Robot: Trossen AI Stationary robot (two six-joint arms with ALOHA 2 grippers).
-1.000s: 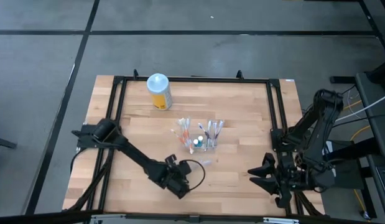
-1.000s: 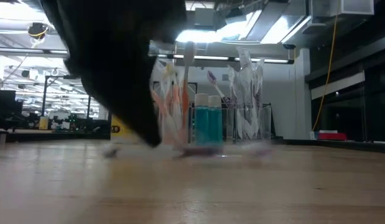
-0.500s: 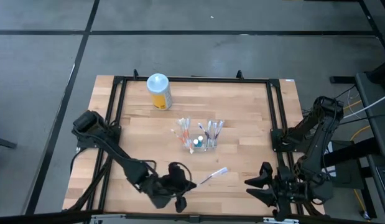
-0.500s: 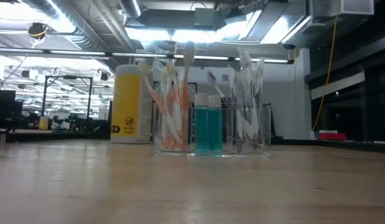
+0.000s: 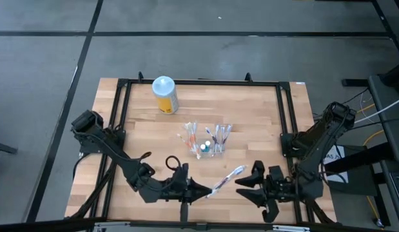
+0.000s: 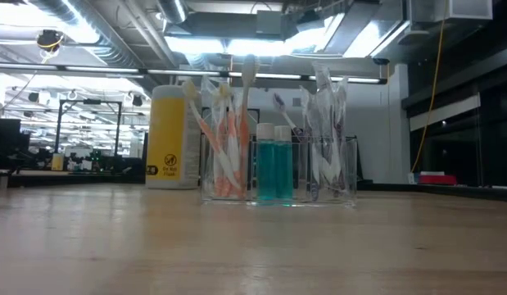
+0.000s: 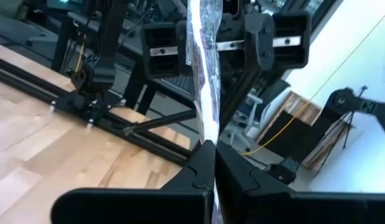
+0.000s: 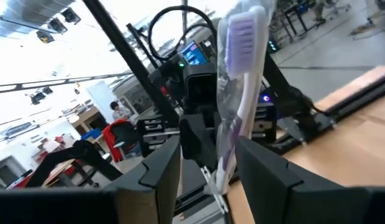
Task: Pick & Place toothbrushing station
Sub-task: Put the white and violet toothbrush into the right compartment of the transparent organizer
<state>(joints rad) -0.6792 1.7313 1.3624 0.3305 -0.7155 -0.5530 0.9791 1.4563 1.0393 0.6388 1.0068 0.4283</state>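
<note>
Left gripper [image 5: 202, 189]: jaws pressed together on one end of a slim purple-and-white toothbrush in a crinkly clear wrapper [image 5: 227, 179], above the table's front edge.
Right gripper [image 5: 241, 187]: jaws spread, just short of the brush's bristle end; contact unclear.
Clear plastic holder [image 5: 205, 143]: mid-table, holding wrapped orange and whitish brushes.
Wooden slat table [image 5: 263, 116]: yellow cylindrical canister [image 5: 164, 94] at rear.
Change: half a second ago the right gripper stood farther right.

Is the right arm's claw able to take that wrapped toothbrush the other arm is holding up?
Probably yes. The left gripper is shut on one end of the wrapped toothbrush; its brush end is just short of the right gripper's open fingers, with nothing between.
</note>
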